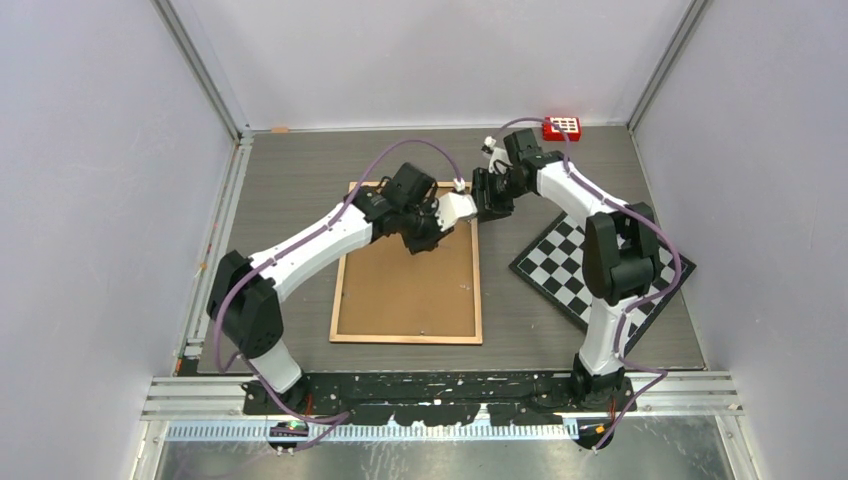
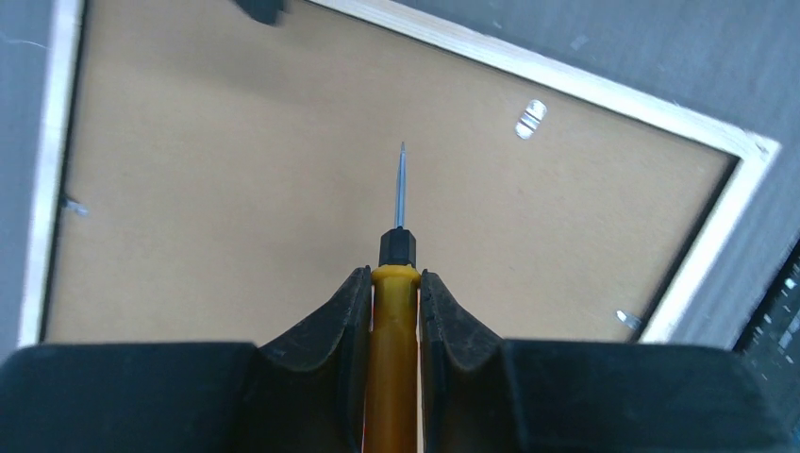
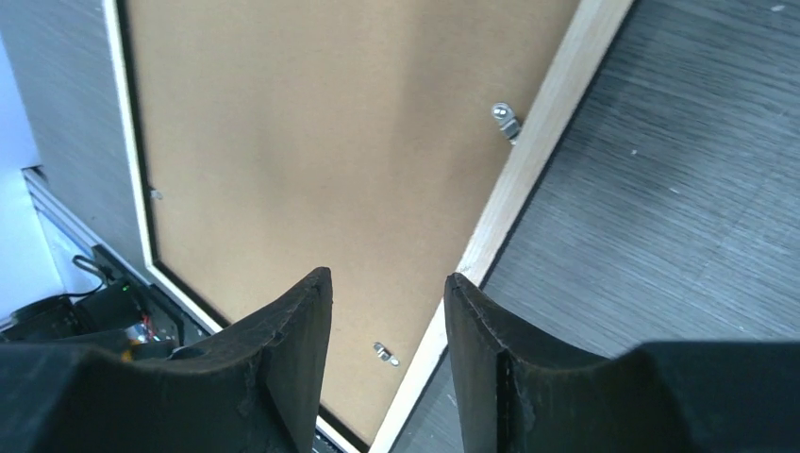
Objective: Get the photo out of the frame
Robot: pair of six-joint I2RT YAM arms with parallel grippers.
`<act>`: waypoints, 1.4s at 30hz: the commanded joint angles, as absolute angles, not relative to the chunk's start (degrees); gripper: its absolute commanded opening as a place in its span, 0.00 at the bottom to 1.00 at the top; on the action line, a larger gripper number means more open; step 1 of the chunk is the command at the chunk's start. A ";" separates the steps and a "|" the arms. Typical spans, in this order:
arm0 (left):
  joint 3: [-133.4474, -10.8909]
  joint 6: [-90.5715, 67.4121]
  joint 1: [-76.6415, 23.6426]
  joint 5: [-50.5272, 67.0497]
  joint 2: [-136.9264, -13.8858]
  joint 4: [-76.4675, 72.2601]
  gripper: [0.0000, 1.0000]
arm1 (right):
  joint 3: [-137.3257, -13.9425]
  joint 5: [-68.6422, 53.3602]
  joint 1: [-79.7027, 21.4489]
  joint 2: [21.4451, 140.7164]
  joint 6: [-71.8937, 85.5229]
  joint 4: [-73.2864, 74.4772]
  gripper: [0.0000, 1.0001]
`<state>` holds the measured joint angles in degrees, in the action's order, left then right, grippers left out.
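Black fingers (image 2: 453, 326) of the left gripper (image 2: 396, 283) fill the bottom of the left wrist view, clamped on the yellow handle of a screwdriver (image 2: 394, 321); its thin metal shaft points out over brown board, and whether the tip touches cannot be told.

Grey wood-grain table (image 1: 300, 180) carries everything; the frame (image 1: 405, 340) lies flat near its middle, back upward, pale wood rim around the brown backing board (image 1: 405, 290); the photo is not visible from this side, hidden under that board if it is in there at all.

Both arms reach in over the far end of the frame, the left one from the left, the right one from the right; a black-and-white checkerboard (image 1: 560, 270) lies on the table right of the frame, apart from it, partly under the right arm.

Right gripper (image 3: 387, 283) hangs above the frame's right rim, fingers spread with nothing between them; a small red box (image 1: 562, 127) with white buttons sits at the far right corner; small metal clips (image 3: 506, 121) sit along the inside of the rim.
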<state>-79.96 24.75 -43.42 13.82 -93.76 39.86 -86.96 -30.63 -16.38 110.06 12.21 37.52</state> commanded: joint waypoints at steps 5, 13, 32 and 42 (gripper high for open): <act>-93.11 28.06 -40.18 12.18 -104.14 34.22 0.00 | -88.22 -26.50 -15.79 114.63 16.90 34.13 0.49; -103.64 30.40 -38.73 9.62 -114.70 34.04 0.00 | -82.50 -27.76 -15.74 114.96 18.45 32.23 0.43; -111.11 33.87 -37.91 12.19 -124.47 35.07 0.00 | -73.56 -31.20 -15.56 114.99 20.17 28.17 0.28; -111.17 34.71 -37.91 13.67 -125.82 36.23 0.00 | -73.57 -31.38 -15.42 114.96 20.32 28.21 0.25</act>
<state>-108.97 33.56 -38.13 11.62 -125.54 36.03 -74.37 -32.45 -14.98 115.44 20.12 29.12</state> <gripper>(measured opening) 0.219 0.306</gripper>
